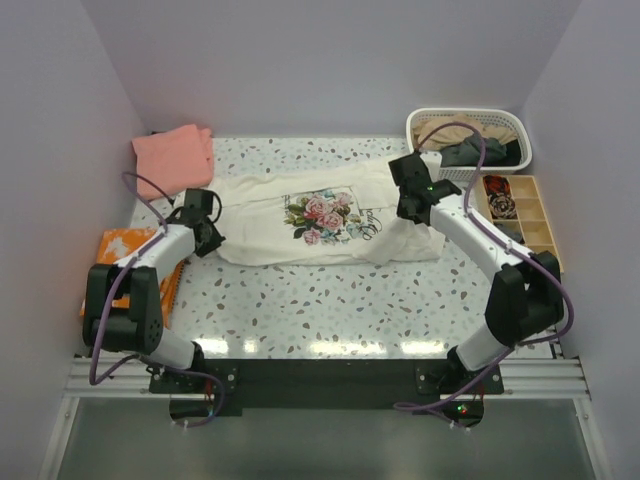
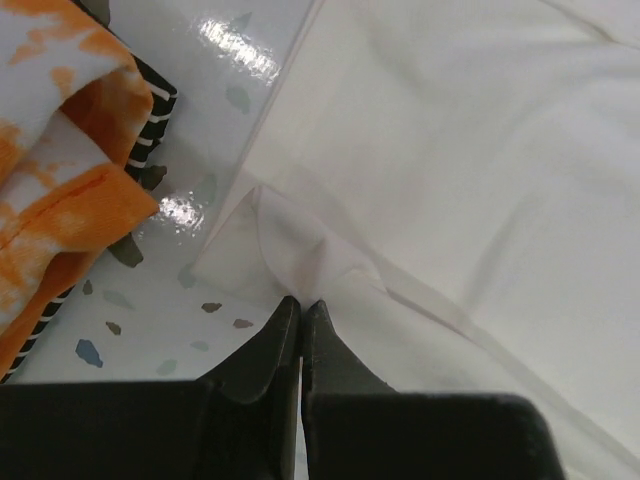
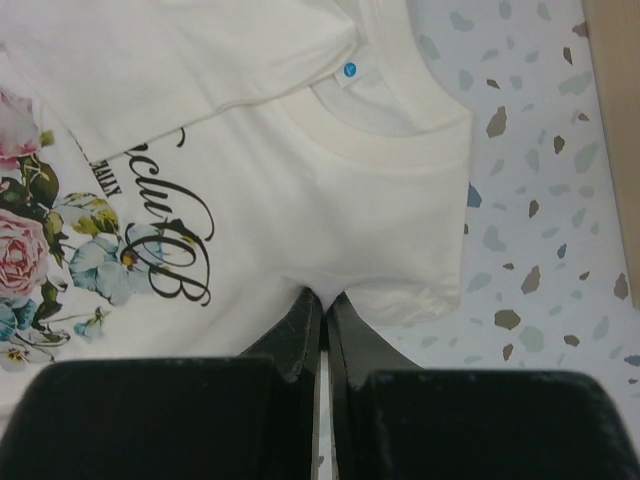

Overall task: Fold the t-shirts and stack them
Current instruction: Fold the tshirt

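The cream t-shirt (image 1: 320, 220) with the pink-rose print lies spread across the middle of the table, partly folded along its far edge. My left gripper (image 1: 212, 238) is shut on a pinch of its left edge; the thin fabric (image 2: 300, 250) rises into the closed fingertips of my left gripper (image 2: 301, 303). My right gripper (image 1: 416, 214) is shut on the shirt's right end. In the right wrist view the gripper (image 3: 322, 297) pinches the cloth just below the collar (image 3: 390, 110), beside the black script (image 3: 170, 250). A folded salmon-pink t-shirt (image 1: 175, 153) lies at the back left.
An orange tie-dye cloth (image 1: 135, 252) lies on a striped piece at the left edge, close to my left arm; the same cloth (image 2: 60, 170) shows in the left wrist view. A white basket (image 1: 468, 135) with tan and dark grey clothes stands back right. A wooden divided tray (image 1: 520, 210) sits beside it.
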Available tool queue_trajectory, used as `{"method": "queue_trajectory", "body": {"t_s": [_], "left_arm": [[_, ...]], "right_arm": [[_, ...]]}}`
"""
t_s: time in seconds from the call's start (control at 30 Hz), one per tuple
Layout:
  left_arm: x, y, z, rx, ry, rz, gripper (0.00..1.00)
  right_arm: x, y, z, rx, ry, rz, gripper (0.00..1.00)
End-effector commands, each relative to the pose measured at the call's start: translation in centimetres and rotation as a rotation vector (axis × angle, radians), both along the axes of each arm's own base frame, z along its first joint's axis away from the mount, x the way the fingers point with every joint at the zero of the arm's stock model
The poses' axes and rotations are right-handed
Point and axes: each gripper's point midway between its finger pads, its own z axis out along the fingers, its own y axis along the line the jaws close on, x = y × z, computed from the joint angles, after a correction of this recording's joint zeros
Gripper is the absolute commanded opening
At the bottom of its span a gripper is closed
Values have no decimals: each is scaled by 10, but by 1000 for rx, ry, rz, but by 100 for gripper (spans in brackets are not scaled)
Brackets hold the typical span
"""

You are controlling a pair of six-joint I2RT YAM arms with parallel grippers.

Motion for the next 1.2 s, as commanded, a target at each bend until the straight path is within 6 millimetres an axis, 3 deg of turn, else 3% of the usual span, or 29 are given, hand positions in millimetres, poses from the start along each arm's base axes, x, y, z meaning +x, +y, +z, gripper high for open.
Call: {"method": "queue_trajectory", "body": {"t_s": [0.0, 0.17, 0.37, 0.43, 0.57, 0.73, 0.83, 0.9, 0.97, 1.0, 1.03, 1.17], "left_arm": [[35, 0, 17, -10, -77, -32, 2], [25, -14, 19, -86, -57, -82, 0], [-15, -34, 25, -193, -46, -130, 0], [-26, -37, 25, -214, -40, -131, 0], [-32, -20, 43, -132, -78, -92, 0], [-13, -4, 68, -50, -140, -58, 1], [-4, -4, 67, -43, -137, -54, 1], [1, -4, 59, -44, -125, -52, 1], [4, -3, 49, -41, -108, -45, 1], [7, -3, 46, -44, -103, -45, 1], [11, -4, 40, -46, -98, -43, 1], [25, -5, 30, -55, -88, -37, 1]], "right_arm": [[34, -3, 33, -6, -92, -1, 0], [37, -17, 40, -23, -81, -13, 0], [5, -16, 49, 38, -59, 27, 0], [-10, -14, 41, 59, -25, 49, 0], [-22, -26, 46, 22, -56, 40, 0], [-3, -29, 65, -7, -123, 31, 0], [16, -26, 65, -23, -113, 40, 0], [27, -25, 65, -32, -114, 43, 0], [37, -26, 51, -37, -74, 44, 0], [44, -26, 52, -35, -85, 40, 0], [50, -23, 40, -31, -57, 53, 0], [71, -23, 28, -29, -40, 59, 0]]}}
